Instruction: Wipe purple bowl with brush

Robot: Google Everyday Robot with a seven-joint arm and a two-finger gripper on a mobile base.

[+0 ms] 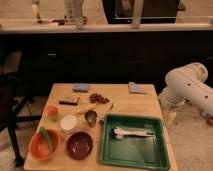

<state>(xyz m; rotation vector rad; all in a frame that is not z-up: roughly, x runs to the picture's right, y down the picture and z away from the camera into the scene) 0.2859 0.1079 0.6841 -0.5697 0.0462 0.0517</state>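
Nothing of the job is done yet: the brush [133, 133] lies in the green tray [150, 156], and the purple bowl [80, 145] sits at the worktop's [125, 97] front, just left of the tray. My hand [170, 118] hangs wide and empty beside the worktop's right edge, so the pick-up and the wiping are both left.

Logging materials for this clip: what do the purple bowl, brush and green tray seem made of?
Purple bowl: glossy highlights, so glazed ceramic or hard plastic. Brush: plain white, probably plastic. Green tray: moulded rim, plastic-looking. The gripper hangs open, empty, off the table's right edge.
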